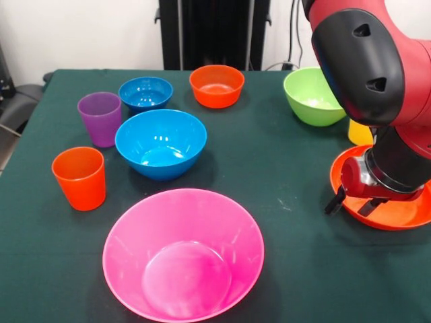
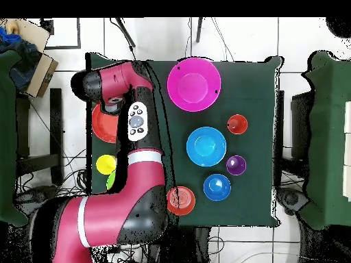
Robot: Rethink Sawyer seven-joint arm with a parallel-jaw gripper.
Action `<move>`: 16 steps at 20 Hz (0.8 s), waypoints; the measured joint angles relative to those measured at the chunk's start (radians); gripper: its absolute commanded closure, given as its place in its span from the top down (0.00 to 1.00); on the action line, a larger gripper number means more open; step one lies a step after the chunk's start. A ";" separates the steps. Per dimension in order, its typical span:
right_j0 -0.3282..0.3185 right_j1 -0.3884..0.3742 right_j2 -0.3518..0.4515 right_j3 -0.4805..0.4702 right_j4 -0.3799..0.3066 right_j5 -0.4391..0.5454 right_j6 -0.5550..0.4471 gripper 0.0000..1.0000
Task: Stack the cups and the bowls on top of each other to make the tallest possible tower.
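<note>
Gripper: we see the gripper [image 1: 350, 202] low over the large glossy orange plastic bowl [image 1: 397, 214]; its fingers stand apart, holding nothing.
Bowls: from our medium blue plastic bowl [image 1: 161, 143], the very large pink plastic bowl [image 1: 183, 254] lies at 6 o'clock, the small blue bowl [image 1: 145, 93] at 12.
Cups: orange tumbler [image 1: 80, 177] at 8 o'clock, purple tumbler [image 1: 100, 118] at 10.

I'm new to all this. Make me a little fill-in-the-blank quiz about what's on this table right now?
1. The bowl nearest the camera in the front view, the biggest one, is coloured ____.
2. The gripper hangs over the rim of the large ____ bowl.
3. The cup standing right beside the small blue bowl is ____.
4. The number of cups or bowls already stacked on one another is ____.

Missing words: pink; orange; purple; none
</note>
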 measured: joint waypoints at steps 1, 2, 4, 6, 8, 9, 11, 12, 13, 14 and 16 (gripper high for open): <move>0.000 0.000 0.000 0.000 0.001 0.000 0.000 1.00; 0.000 0.000 0.000 0.000 0.001 0.000 0.000 1.00; 0.000 0.000 -0.001 0.000 0.002 0.000 0.000 1.00; 0.000 0.001 -0.001 0.000 0.004 0.000 0.000 0.00; 0.000 0.001 -0.001 0.000 0.005 0.000 0.000 0.00; 0.000 0.002 -0.001 0.000 0.006 0.002 0.000 0.00; 0.000 -0.001 -0.005 -0.003 0.015 0.001 0.000 0.00; 0.000 -0.001 -0.006 -0.004 0.018 0.001 0.000 0.00; 0.000 -0.001 -0.006 -0.005 0.020 0.001 0.000 0.00; 0.000 -0.001 -0.008 -0.005 0.023 0.001 0.000 0.00; 0.000 -0.001 -0.011 -0.005 0.028 0.001 0.000 0.00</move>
